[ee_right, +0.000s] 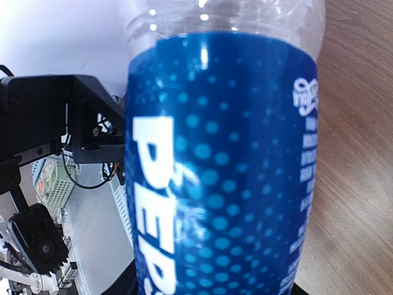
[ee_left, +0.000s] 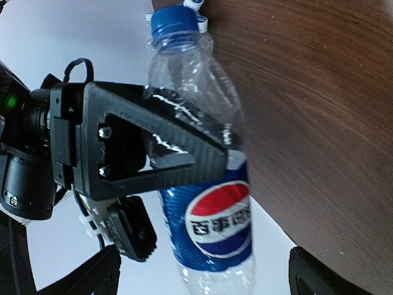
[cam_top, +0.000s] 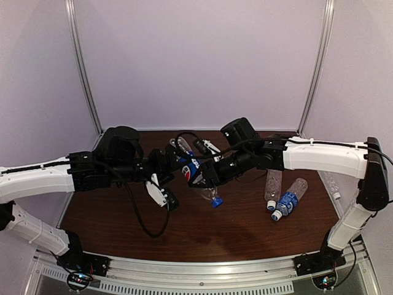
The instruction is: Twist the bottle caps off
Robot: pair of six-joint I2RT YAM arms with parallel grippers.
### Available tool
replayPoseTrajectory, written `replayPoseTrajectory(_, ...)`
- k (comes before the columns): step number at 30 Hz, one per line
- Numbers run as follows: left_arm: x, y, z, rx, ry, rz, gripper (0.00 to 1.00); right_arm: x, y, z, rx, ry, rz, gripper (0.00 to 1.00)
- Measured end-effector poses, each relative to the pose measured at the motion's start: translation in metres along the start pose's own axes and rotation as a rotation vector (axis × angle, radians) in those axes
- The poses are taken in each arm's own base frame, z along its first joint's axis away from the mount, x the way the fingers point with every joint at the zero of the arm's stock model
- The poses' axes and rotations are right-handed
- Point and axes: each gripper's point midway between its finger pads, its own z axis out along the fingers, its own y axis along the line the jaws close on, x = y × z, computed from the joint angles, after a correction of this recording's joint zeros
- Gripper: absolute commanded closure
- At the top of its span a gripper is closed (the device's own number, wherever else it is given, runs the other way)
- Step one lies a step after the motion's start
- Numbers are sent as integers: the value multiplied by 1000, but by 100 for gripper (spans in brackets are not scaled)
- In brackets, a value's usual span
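The Pepsi bottle (cam_top: 191, 171) with its dark blue cap (cam_top: 216, 202) hangs tilted above the table, cap end lowest. My right gripper (cam_top: 206, 174) is shut on its body; the blue label (ee_right: 221, 184) fills the right wrist view. One right finger (ee_left: 178, 138) crosses the bottle's clear shoulder in the left wrist view, with the cap (ee_left: 175, 21) beyond it. My left gripper (ee_left: 202, 276) is open, its fingers wide apart on either side of the bottle's base end, touching nothing.
Two more bottles lie on the table at the right: a blue-labelled one (cam_top: 287, 201) with a white cap (cam_top: 276, 216) and an unlabelled one (cam_top: 272, 184). A clear bottle (cam_top: 181, 146) lies by the right wall. Dark wood table (cam_top: 123, 221); white walls behind.
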Motion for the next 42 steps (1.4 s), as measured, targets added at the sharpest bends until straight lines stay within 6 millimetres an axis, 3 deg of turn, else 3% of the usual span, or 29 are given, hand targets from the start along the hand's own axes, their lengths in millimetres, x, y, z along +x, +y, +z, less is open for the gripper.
replayPoseTrajectory(4, 11, 14, 8, -49, 75, -6, 3, 5, 22, 10, -55, 22, -17, 56)
replayPoseTrajectory(15, 33, -10, 13, 50, 199, -90, 3, -2, 51, 10, -148, 1, -60, 57)
replayPoseTrajectory(20, 40, -6, 20, 63, 219, -99, 11, -4, 54, 9, -137, -8, -90, 57)
replayPoseTrajectory(24, 40, -5, 21, 58, 219, -97, 25, -3, 52, 9, -128, -7, -98, 54)
replayPoseTrajectory(31, 40, 1, 20, 34, 219, -97, 49, -4, 48, 10, -101, -12, -120, 26)
replayPoseTrajectory(34, 41, 0, 17, 41, 222, -111, 55, -7, 45, 9, -75, -27, -134, 2)
replayPoseTrajectory(42, 39, -19, 12, 119, 226, -240, 56, -24, 45, -8, -25, -109, -174, 0)
